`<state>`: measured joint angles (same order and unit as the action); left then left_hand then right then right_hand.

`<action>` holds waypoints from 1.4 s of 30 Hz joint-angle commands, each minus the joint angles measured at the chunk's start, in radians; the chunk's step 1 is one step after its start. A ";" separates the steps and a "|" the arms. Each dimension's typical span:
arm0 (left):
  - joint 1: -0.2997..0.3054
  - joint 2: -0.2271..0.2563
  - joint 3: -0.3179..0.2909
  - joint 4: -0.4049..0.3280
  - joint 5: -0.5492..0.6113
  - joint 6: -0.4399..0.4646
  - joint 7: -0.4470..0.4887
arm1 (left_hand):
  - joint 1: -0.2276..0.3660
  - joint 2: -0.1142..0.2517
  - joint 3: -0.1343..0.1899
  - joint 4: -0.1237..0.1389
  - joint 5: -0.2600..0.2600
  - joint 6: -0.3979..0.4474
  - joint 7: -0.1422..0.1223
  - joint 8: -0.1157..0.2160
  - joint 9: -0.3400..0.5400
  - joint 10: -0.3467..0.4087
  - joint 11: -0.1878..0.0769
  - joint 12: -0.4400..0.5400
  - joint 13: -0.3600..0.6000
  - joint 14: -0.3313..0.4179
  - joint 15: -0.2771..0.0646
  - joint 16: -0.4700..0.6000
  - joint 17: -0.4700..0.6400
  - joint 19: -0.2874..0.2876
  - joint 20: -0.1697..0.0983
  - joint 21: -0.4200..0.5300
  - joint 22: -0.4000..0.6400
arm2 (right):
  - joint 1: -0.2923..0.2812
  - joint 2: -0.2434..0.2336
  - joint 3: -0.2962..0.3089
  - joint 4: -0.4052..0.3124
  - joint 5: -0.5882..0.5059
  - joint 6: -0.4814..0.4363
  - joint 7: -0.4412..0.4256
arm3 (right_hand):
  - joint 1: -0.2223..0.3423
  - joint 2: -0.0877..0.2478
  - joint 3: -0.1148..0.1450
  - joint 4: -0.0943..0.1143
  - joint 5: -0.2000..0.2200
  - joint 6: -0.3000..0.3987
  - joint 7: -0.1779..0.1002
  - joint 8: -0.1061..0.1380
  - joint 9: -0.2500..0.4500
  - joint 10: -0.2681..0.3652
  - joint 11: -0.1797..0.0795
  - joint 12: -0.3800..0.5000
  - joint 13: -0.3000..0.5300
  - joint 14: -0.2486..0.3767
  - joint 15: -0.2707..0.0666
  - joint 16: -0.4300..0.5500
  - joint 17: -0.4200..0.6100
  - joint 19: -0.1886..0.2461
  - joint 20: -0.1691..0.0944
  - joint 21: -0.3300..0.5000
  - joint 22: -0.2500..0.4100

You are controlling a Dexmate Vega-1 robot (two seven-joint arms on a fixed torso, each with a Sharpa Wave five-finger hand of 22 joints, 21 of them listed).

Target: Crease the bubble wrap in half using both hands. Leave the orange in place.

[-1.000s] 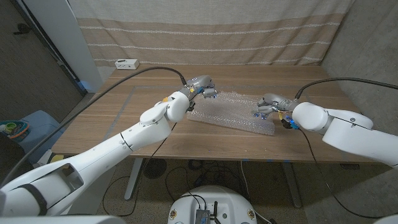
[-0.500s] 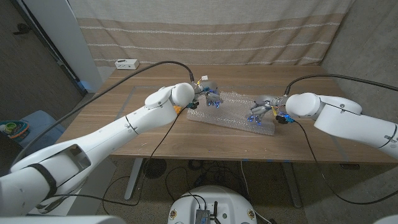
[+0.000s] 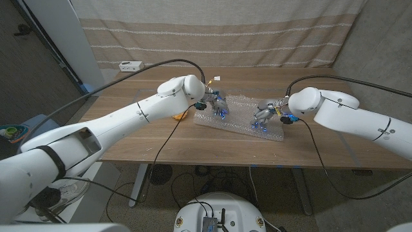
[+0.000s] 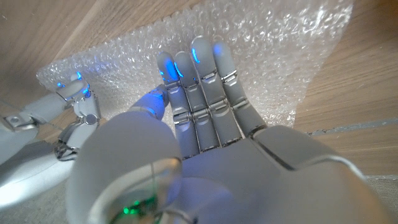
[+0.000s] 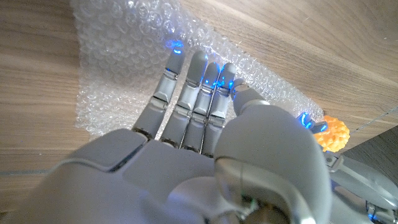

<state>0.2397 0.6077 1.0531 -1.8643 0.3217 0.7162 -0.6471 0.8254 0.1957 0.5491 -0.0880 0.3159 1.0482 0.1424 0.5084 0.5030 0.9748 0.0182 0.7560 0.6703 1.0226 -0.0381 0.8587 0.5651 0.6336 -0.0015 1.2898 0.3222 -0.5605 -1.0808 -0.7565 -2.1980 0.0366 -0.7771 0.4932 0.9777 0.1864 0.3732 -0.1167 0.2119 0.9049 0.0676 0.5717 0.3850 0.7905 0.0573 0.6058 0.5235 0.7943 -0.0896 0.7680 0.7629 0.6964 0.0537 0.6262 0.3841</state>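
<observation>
Both arms had moved inward since a second earlier. The left robot hand [image 3: 217, 106] and right robot hand [image 3: 262, 117], fingers extended and empty, lay over the bubble wrap [image 3: 241, 116] on the tabletop [image 3: 148, 138]; the orange [image 5: 331, 133] sat beside the wrap's left end.

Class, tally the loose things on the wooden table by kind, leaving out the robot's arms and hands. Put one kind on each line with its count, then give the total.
Bubble wrap sheet: 1
Orange: 1
White box at the table's back left corner: 1
Total: 3
</observation>
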 commanded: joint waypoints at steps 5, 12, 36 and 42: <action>-0.110 -0.029 0.122 0.093 0.034 0.051 -0.073 | -0.173 -0.035 0.125 0.050 0.013 -0.119 0.000 -0.130 -0.100 -0.114 0.028 -0.201 -0.186 -0.144 0.013 -0.267 -0.235 -0.083 0.053 -0.021 -0.138 | 0.061 0.053 -0.059 0.083 -0.033 0.016 0.072 | -0.021 -0.002 0.039 0.016 0.014 -0.043 -0.012 -0.040 -0.038 -0.047 0.004 -0.034 -0.030 -0.020 -0.005 -0.088 -0.077 -0.024 0.001 0.022 -0.015; -0.122 -0.045 0.133 0.133 0.016 0.044 -0.084 | -0.280 -0.049 0.173 0.080 0.007 -0.212 0.008 -0.212 -0.149 -0.204 0.051 -0.307 -0.259 -0.237 0.044 -0.384 -0.319 -0.136 0.098 -0.088 -0.154 | 0.092 0.083 -0.095 0.142 -0.040 0.023 0.118 | -0.044 -0.009 0.072 0.022 0.018 -0.079 -0.013 -0.079 -0.073 -0.082 0.014 -0.067 -0.061 -0.042 0.009 -0.168 -0.145 -0.047 0.006 0.032 -0.032; -0.082 -0.006 0.086 0.075 -0.051 0.034 -0.029 | -0.394 -0.033 0.196 0.128 -0.024 -0.328 0.012 -0.286 -0.189 -0.287 0.071 -0.405 -0.310 -0.311 0.077 -0.447 -0.344 -0.213 0.146 -0.171 -0.150 | 0.085 0.090 -0.096 0.217 -0.005 0.037 0.121 | -0.098 -0.015 0.134 0.034 0.011 -0.109 0.002 -0.141 -0.131 -0.126 0.033 -0.119 -0.119 -0.112 0.047 -0.310 -0.244 -0.133 0.034 0.026 -0.083; 0.061 0.076 -0.060 -0.092 -0.076 -0.005 0.185 | -0.397 -0.035 0.200 0.119 -0.032 -0.334 -0.001 -0.289 -0.194 -0.307 0.055 -0.417 -0.310 -0.328 0.070 -0.454 -0.342 -0.240 0.150 -0.187 -0.149 | 0.068 0.068 -0.082 0.173 -0.005 0.026 0.103 | -0.106 -0.016 0.145 0.033 0.009 -0.109 -0.002 -0.147 -0.139 -0.126 0.027 -0.125 -0.129 -0.112 0.045 -0.328 -0.259 -0.154 0.032 0.021 -0.094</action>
<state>0.1453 0.5879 1.1619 -1.7668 0.2998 0.7633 -0.7159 0.4352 0.1647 0.7445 0.0376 0.2883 0.7163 0.1533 0.2264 0.3107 0.6786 0.0819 0.3456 0.3535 0.7111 0.0356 0.4102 0.2195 0.4067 0.1465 1.1110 0.1701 -0.4536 -0.9729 -0.8723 -1.9657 0.0221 -0.7378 0.6354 0.8791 0.1713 0.5080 -0.0815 0.2229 0.7979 0.0676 0.4321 0.2462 0.6707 0.0841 0.4830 0.3992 0.6852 -0.0450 0.4448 0.5225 0.5901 0.0480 0.6655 0.3403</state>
